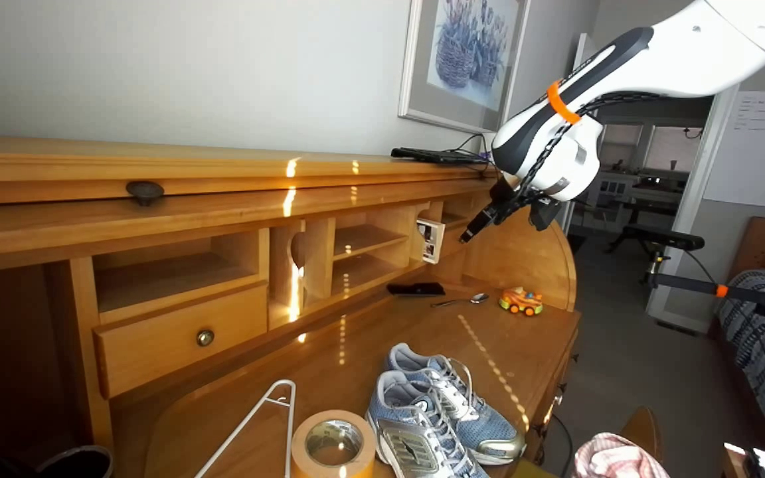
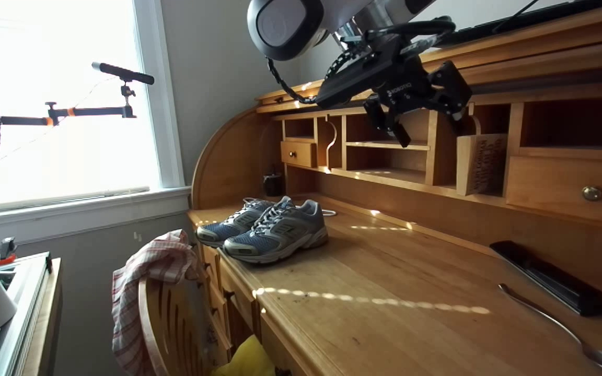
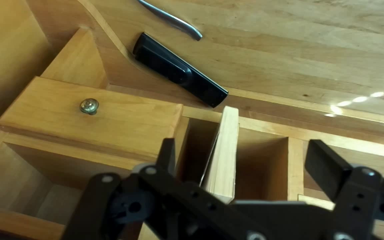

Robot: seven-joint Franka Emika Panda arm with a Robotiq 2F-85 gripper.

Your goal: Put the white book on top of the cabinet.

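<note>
The white book (image 1: 430,240) stands upright in a narrow cubbyhole of the honey-brown cabinet (image 1: 210,162) and sticks out at the front. It also shows in an exterior view (image 2: 484,162), with dark print on its cover. In the wrist view its pale page edge (image 3: 223,153) faces me, slightly tilted. My gripper (image 3: 243,150) is open and empty, its fingers apart on either side of the book in that picture, with a wider gap on the right. In an exterior view the gripper (image 2: 431,133) is in front of the cubbyholes, above and beside the book. The book's rear is hidden.
A flat black device (image 1: 439,156) with cables lies on the cabinet's top. On the desk surface are a black object (image 3: 178,70), a spoon (image 1: 460,301), a toy car (image 1: 520,301), shoes (image 2: 275,230), a tape roll (image 1: 334,445) and a white hanger (image 1: 256,418).
</note>
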